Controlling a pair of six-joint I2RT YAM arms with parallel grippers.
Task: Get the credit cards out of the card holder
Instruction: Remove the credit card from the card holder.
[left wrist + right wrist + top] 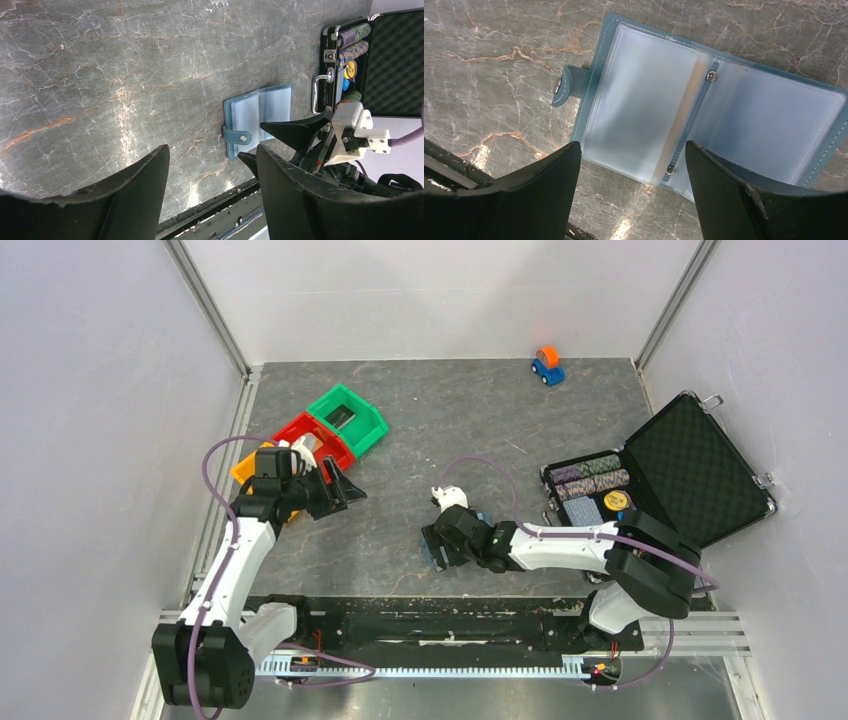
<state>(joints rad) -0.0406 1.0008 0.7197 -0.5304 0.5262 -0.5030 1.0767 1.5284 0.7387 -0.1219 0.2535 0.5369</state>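
The slate-blue card holder lies open and flat on the grey table, its clear sleeves facing up. A thin tan strip shows along its spine; I cannot tell whether it is a card's edge. My right gripper is open and empty just above the holder's near edge. My left gripper is open and empty beside the red bin, far from the holder. A flat whitish piece lies in the red bin and a dark flat piece in the green bin.
The green bin, red bin and yellow bin stand in a row at the left. An open black foam-lined case with poker chips stands at the right. A small orange and blue toy car sits at the back.
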